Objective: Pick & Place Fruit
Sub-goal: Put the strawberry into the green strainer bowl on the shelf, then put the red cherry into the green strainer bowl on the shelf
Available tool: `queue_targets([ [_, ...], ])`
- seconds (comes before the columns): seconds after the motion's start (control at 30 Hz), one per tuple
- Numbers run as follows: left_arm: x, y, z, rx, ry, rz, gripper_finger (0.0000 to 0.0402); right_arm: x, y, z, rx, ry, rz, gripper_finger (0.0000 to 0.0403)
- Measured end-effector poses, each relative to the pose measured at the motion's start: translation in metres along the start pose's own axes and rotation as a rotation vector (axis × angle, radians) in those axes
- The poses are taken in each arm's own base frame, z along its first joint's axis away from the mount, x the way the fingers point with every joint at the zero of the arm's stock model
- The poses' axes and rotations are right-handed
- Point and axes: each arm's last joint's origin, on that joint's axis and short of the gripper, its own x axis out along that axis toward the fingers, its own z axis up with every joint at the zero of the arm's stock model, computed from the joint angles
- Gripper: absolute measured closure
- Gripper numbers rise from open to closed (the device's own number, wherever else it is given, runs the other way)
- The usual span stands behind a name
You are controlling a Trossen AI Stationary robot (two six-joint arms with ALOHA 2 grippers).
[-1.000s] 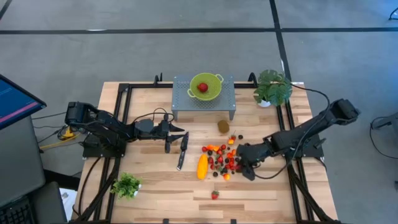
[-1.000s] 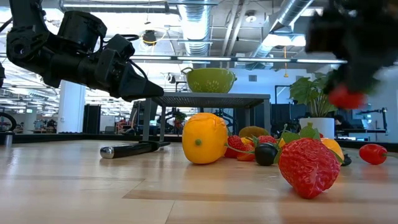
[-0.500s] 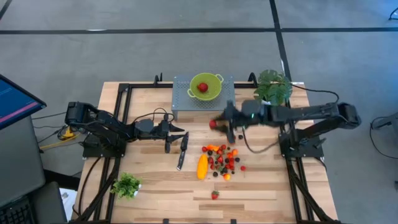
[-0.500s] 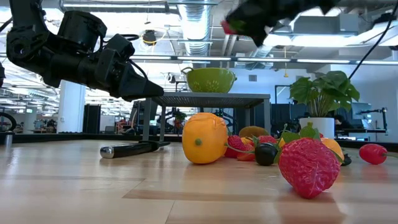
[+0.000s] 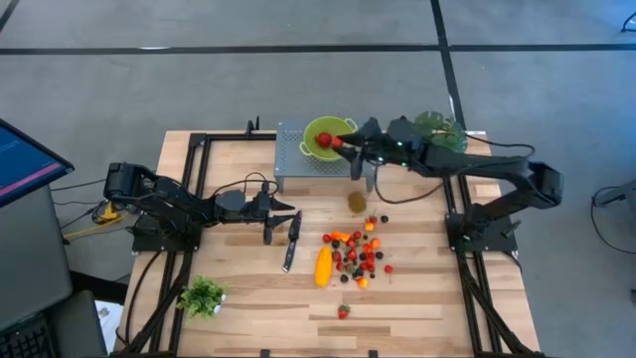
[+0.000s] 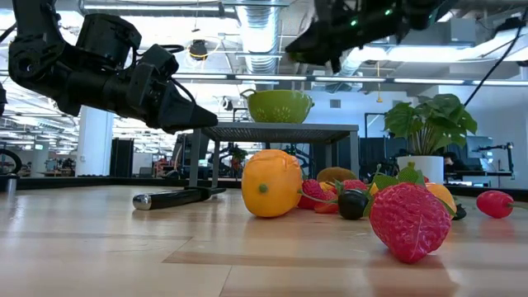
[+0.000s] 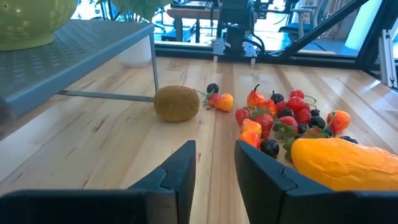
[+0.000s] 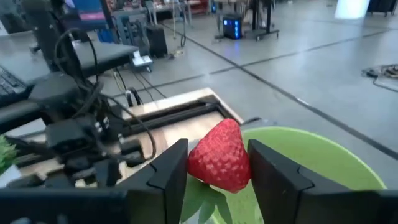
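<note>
My right gripper (image 5: 343,142) is shut on a red strawberry (image 8: 219,155) and hangs over the green bowl (image 5: 320,127), which stands on a grey perforated stand (image 5: 298,164) at the table's far side. The other fruit lies in a heap (image 5: 358,254) right of the table's middle. A yellow-orange fruit (image 5: 323,266) lies at the heap's left, a brown kiwi (image 5: 357,202) beyond it and a lone strawberry (image 5: 343,311) nearer the front. My left gripper (image 5: 283,224) waits left of the heap, open a little, nothing between its fingers (image 7: 180,168). My right gripper pinches the strawberry by two opposite sides (image 8: 196,158) between its two fingers (image 8: 168,177). The fingers reach in almost level from the table's right side. The strawberry is lifted clear, above the green bowl's rim (image 8: 323,155).
A black-handled knife (image 5: 291,239) lies on the wood just in front of my left gripper. Green plants stand at the far right (image 5: 435,139) and near left (image 5: 204,295). Black rails (image 5: 194,189) run along both sides of the table.
My right gripper has risen from the fruit heap with the strawberry and swung toward the far edge and leftward, ending over the green bowl. It has tipped from pointing down to almost level. The strawberry has been lifted clear of the table.
</note>
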Motion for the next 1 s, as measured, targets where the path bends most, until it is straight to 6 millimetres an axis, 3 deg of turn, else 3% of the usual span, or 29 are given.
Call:
queue_targets([
  [0.33,0.000,0.000,0.001,0.000,-0.006,-0.001,0.0296,0.022,-0.039,-0.026,0.058,0.085,-0.117,0.0270],
  [0.47,0.000,0.000,0.001,0.000,-0.006,-0.001,0.0296,0.025,-0.047,-0.031,0.070,0.109,-0.141,0.0254],
  [0.7,0.000,0.000,0.001,0.000,-0.007,-0.003,0.0296,0.027,-0.050,-0.036,0.098,0.134,-0.149,0.0207],
  [1.0,0.000,0.000,0.001,-0.001,-0.008,-0.004,0.0296,0.022,-0.043,-0.027,0.116,0.089,-0.127,0.0191],
])
